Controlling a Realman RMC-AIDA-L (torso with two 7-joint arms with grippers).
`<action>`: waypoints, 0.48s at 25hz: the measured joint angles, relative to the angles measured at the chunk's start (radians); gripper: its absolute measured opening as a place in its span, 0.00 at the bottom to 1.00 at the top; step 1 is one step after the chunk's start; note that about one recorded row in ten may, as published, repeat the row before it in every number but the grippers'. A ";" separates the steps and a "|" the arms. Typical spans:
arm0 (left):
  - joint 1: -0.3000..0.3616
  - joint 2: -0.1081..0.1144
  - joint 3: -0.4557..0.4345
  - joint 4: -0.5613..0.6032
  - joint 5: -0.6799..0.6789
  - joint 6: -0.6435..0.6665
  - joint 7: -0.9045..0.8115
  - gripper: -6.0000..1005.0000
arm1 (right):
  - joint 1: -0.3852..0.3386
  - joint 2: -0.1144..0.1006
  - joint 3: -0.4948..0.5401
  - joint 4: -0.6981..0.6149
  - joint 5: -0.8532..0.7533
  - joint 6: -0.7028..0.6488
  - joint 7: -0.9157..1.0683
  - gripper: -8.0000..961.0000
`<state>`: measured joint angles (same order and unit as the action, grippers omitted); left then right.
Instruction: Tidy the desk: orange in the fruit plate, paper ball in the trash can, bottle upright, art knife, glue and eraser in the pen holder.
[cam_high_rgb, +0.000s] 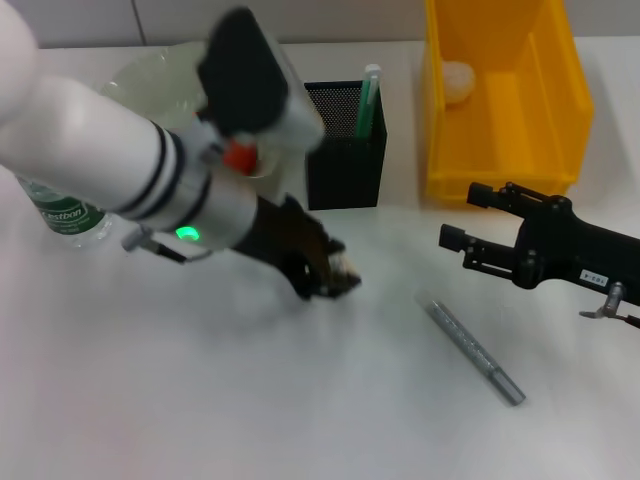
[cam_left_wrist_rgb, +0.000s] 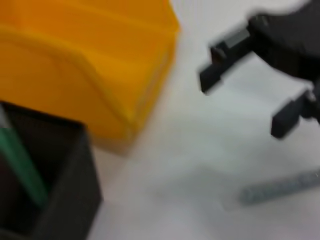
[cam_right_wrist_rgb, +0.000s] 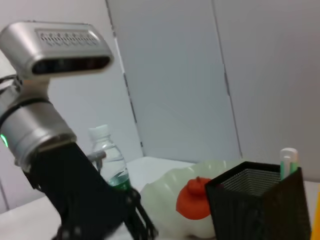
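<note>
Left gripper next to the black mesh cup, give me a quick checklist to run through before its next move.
1. Left gripper holding something: cannot tell; a pale bit shows at its tips, low over the white table.
2. Tall black mesh pen holder has room: ok; only a green-and-white stick stands in one corner.
3. Right gripper out of the path: ok; open, in front of the bright yellow plastic trash can.
4. Slim silver art knife put away: not ok; it lies on the table.
5. Clear plastic bottle upright: ok.
</note>
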<state>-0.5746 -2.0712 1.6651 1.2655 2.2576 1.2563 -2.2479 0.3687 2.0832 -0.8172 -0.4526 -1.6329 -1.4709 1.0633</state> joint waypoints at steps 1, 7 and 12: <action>0.012 -0.001 -0.057 0.016 -0.026 0.001 0.022 0.41 | 0.000 0.000 0.000 0.000 0.000 0.000 0.000 0.79; 0.030 0.000 -0.216 0.024 -0.189 -0.017 0.127 0.41 | 0.006 0.002 0.020 0.025 0.002 0.000 -0.002 0.79; 0.036 -0.002 -0.247 -0.010 -0.369 -0.135 0.289 0.41 | 0.021 0.001 0.020 0.040 0.003 0.002 -0.002 0.79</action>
<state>-0.5384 -2.0733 1.4185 1.2553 1.8884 1.1210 -1.9592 0.3895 2.0847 -0.7967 -0.4128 -1.6298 -1.4689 1.0609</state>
